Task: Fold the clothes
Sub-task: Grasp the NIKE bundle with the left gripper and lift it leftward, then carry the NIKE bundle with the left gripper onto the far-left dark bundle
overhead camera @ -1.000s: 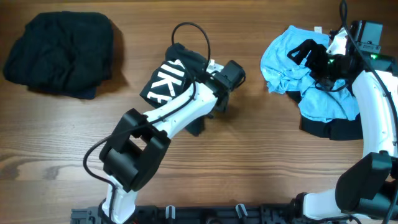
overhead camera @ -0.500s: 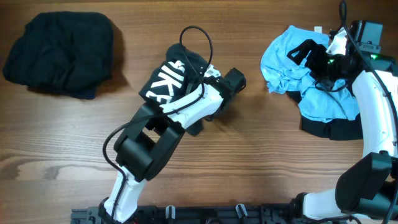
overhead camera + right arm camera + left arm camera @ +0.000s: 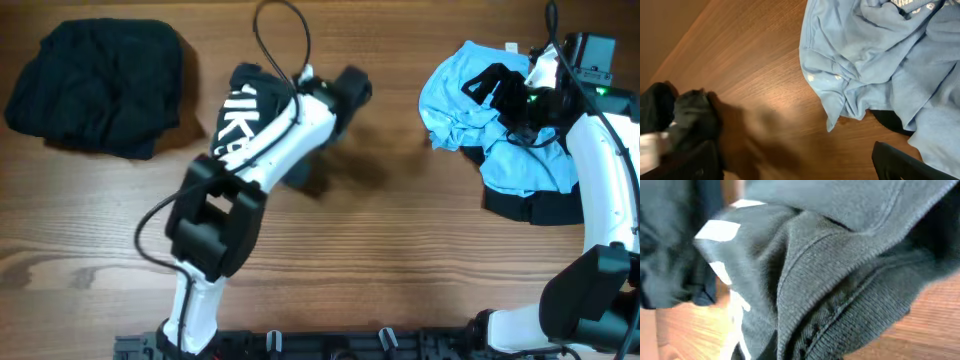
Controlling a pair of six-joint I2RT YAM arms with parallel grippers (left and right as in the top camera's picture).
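Left tool [image 3: 345, 88] closed on black lettered garment [image 3: 805, 280], but can see right tool [image 3: 505, 100] spread apart just behind blue garment [image 3: 875, 65].

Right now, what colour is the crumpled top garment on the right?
Light blue crumpled garment, clearest overhead.

Left arm [image 3: 280, 140] stretched forward, blurred; right fingers [image 3: 905, 162] spread apart.

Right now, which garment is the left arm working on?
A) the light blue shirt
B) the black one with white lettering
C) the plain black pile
B: the left arm crosses the black garment with white lettering, and its wrist view is filled with dark ribbed fabric with white print.
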